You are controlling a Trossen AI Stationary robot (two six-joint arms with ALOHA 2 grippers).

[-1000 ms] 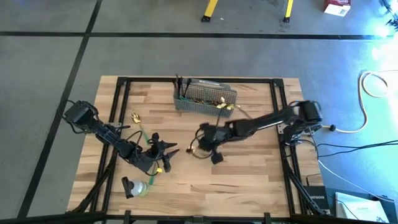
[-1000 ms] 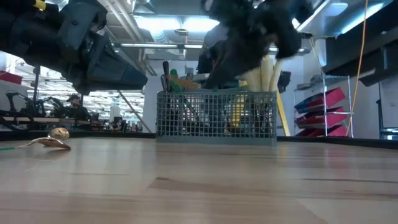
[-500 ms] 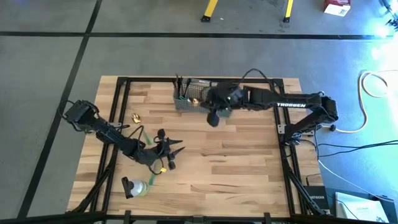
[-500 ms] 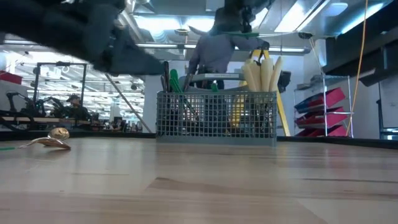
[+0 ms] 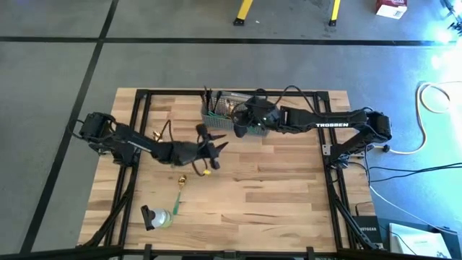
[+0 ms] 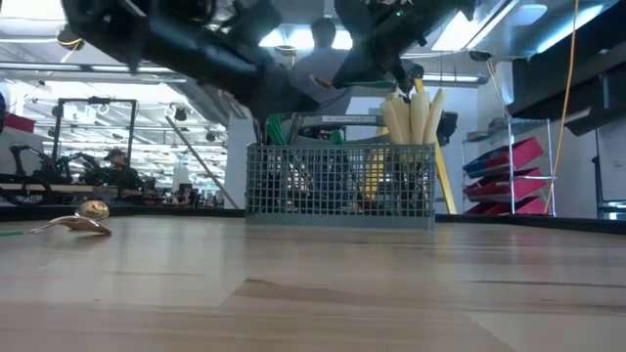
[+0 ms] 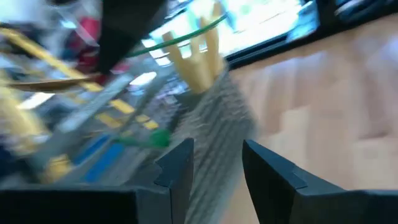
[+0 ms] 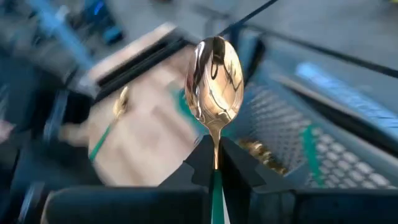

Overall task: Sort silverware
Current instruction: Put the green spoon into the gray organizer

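Note:
My right gripper (image 5: 242,128) hangs over the grey mesh basket (image 5: 238,112) at the table's far edge, shut on a gold spoon (image 8: 214,74). Cream-handled knives (image 6: 411,117) and dark cutlery (image 6: 264,122) stand upright in the basket. My left gripper (image 5: 216,148) is in the air just in front of the basket, open, with nothing between its fingers (image 7: 214,152). One gold spoon (image 6: 83,217) lies flat on the table at the left. Another (image 5: 181,181), with a green strip on its handle, lies nearer the front. A small gold thing (image 5: 205,172) shows beside my left gripper; what it is I cannot tell. My right gripper pinches the spoon's thin handle (image 8: 216,152) between its two fingers, a little below the bowl. The bowl (image 8: 214,71) sticks out beyond the fingertips, in line with them. The spoon is lifted clear, above the basket.
A whitish-green roll with a dark piece (image 5: 157,217) lies near the table's front left. A dark frame (image 5: 144,94) runs round the wooden tabletop. Bare wood (image 5: 274,195) lies across the middle and right.
My right gripper has carried the spoon up from the table's middle toward the far edge, over the basket, rolling its wrist. My left gripper has risen from the front left toward the middle, closer to the basket, and has rolled too.

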